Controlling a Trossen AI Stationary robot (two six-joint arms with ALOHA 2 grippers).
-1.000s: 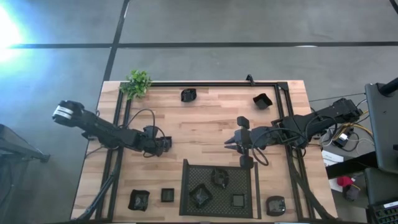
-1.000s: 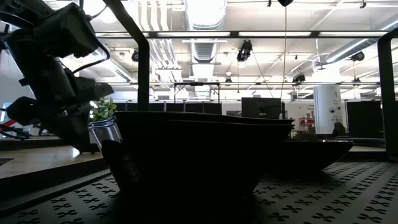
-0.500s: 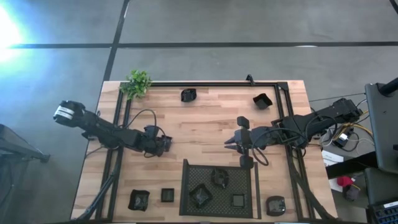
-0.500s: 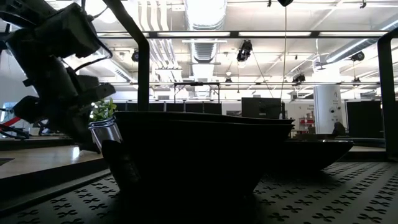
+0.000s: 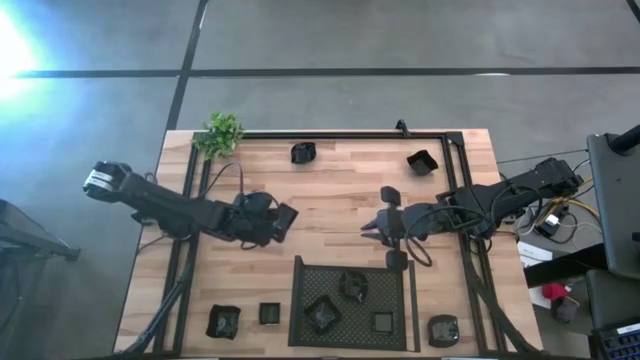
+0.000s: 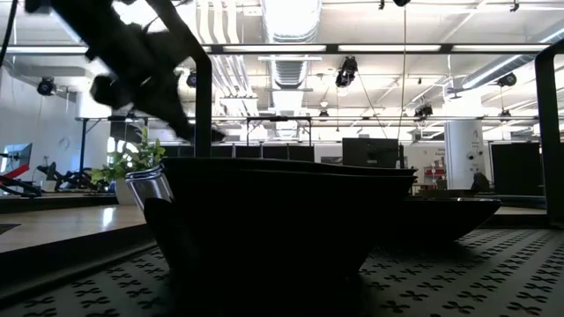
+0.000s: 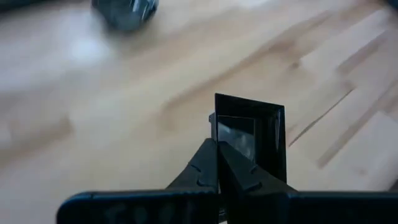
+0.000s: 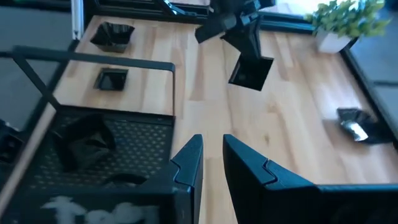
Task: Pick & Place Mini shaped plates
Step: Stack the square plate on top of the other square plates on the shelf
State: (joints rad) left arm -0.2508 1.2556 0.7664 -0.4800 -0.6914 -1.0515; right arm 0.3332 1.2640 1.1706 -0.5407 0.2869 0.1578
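The left gripper [image 5: 278, 222] was clamped tight on the edge of a square plate [image 7: 252, 140], its fingers [image 7: 205, 168] pressed together on the rim. It held the plate clear of the table [image 5: 330, 190], over the wood left of centre; in the right wrist view the plate [image 8: 250, 70] hung tilted in the air.

The right gripper [image 5: 372, 228] waited over the table's middle, just behind the tray [image 5: 297, 300], its jaws partly apart and holding nothing.

Three plates lay in the tray [image 5: 352, 285]. Two sat at the far edge [image 5: 303, 152], two on the wood left of the tray [image 5: 222, 321], and one right of it [image 5: 443, 329]. A plant [image 5: 221, 133] stood at the far left corner.
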